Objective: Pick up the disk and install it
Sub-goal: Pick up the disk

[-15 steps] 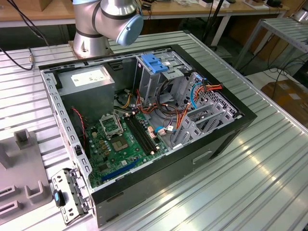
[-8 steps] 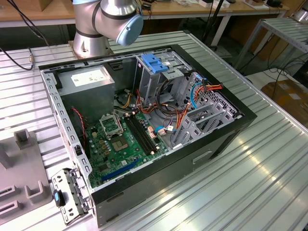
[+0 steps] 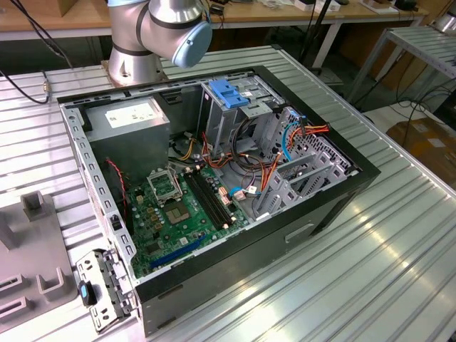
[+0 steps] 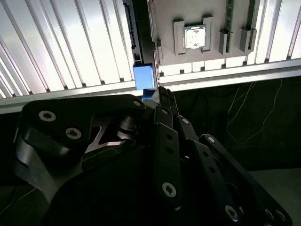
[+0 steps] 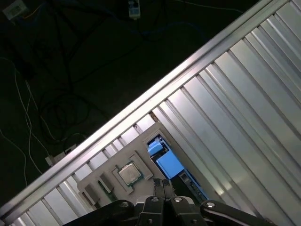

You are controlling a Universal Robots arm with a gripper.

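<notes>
An open computer case (image 3: 328, 206) lies on a metal table (image 3: 399, 271), its green motherboard (image 3: 167, 221) exposed. The robot arm's base (image 3: 132, 57) stands at the case's eleven o'clock. Inside, toward twelve o'clock, a metal drive cage (image 3: 221, 128) carries a light-blue latch plate (image 3: 229, 95); a grey fixture (image 3: 28, 249) lies at eight o'clock.

The exterior view looks down at a slant from high up on the open computer case (image 3: 214, 192) mid-frame, the arm's base (image 3: 135, 60) at upper left. Both wrist views look close past the pincer (image 5: 164, 184) down at the ribbed desk (image 5: 244, 103), sharing a grey fixture plate (image 5: 138, 155).
</notes>
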